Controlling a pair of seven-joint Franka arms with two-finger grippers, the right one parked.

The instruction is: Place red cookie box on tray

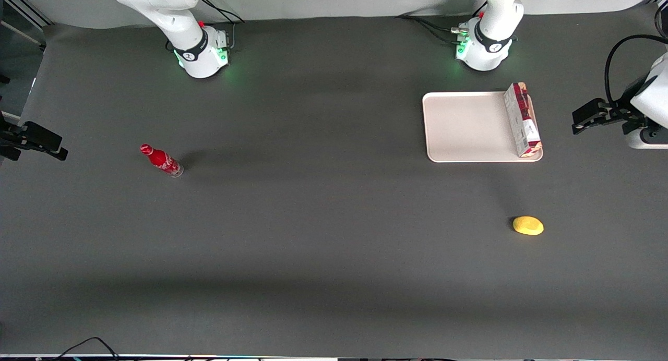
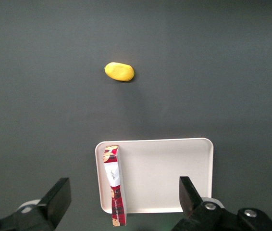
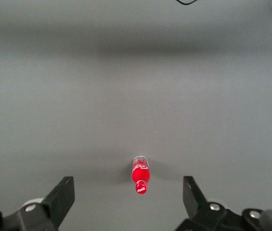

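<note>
Pincer hanging spread wide and empty, high over the tray, toward the working arm's end of the tabletop. Box already lying on the tray's edge nearest that arm, long axis running near-to-far, apparently needing no further grasp.

Front camera looks steeply down; left wrist camera shares its tray.

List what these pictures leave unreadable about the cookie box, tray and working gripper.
- Long dark-red cookie box on the flat beige tray: print too small in front view.
- Box end overhanging the tray rim: contact below hidden.
- Left gripper, open high above the tray: finger bases cut off by the wrist view's edge.
</note>
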